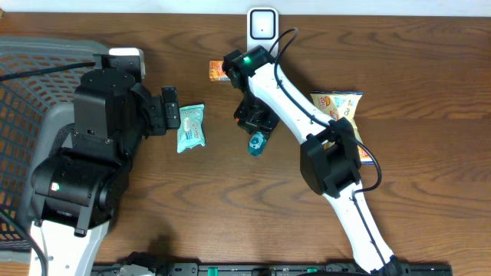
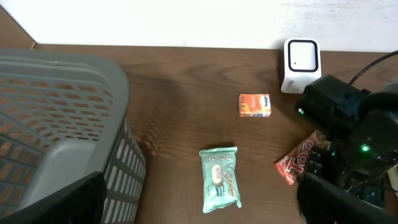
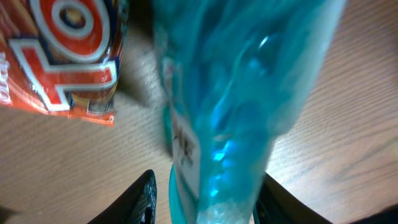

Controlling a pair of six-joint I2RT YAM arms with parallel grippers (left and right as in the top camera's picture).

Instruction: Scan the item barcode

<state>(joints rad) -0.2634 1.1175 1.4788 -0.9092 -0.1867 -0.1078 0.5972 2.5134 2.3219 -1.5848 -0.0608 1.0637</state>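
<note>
My right arm reaches from the desk's near edge toward its middle, elbow bent, wrist turned down, and my right end effector pinches a teal packet that hangs between its fingers just above the wood. My left arm is folded over the grey basket at the desk's left edge, its left end effector spread wide with nothing between the fingers, pointing at a mint wipes packet. My left arm hides most of the basket's inside. The teal packet is glossy, translucent and crinkled, with a pale printed patch too blurred to read. A red snack packet lies just beside it. The white barcode scanner stands at the far edge.
</note>
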